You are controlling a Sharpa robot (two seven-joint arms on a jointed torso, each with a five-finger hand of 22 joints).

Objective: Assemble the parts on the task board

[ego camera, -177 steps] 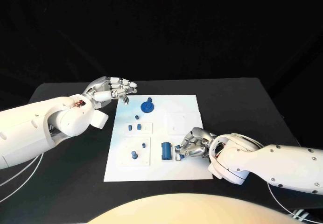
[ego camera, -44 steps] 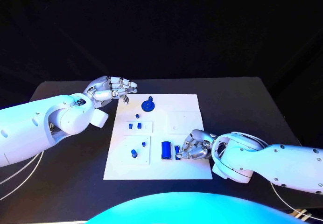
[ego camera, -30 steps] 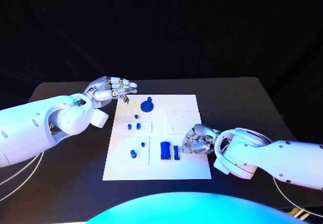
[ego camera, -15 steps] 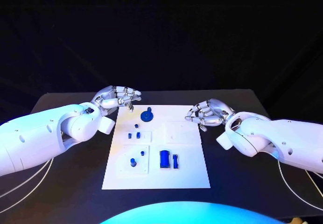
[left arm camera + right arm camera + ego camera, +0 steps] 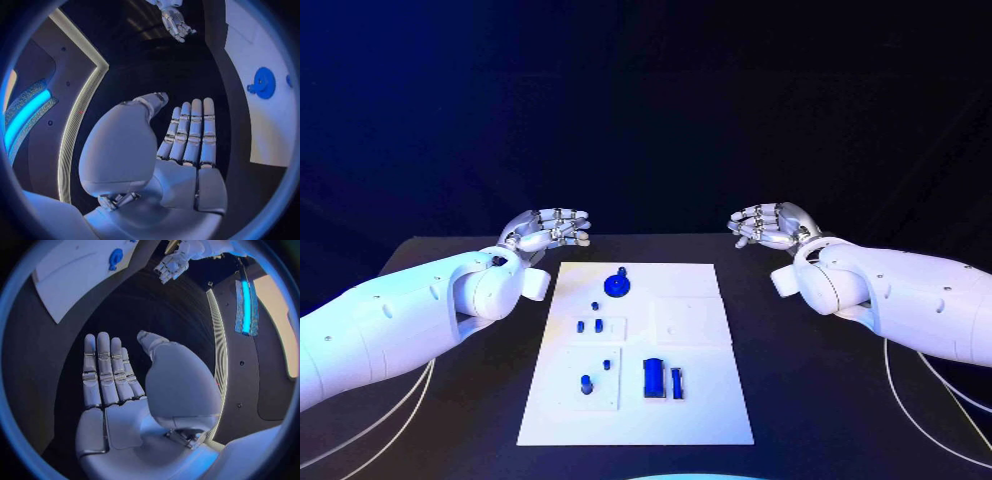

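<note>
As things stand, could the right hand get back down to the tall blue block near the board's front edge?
Probably yes. The right hand is open and empty above the table's far edge, and nothing lies between it and the tall blue block on the task board.

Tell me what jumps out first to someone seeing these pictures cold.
First, the two silver hands raised at the table's far edge: the left hand and the right hand, both held open and holding nothing, clear of the board. Between the arms lies the white task board on the black table, with small blue parts on it, the largest a blue block near its front edge.
</note>
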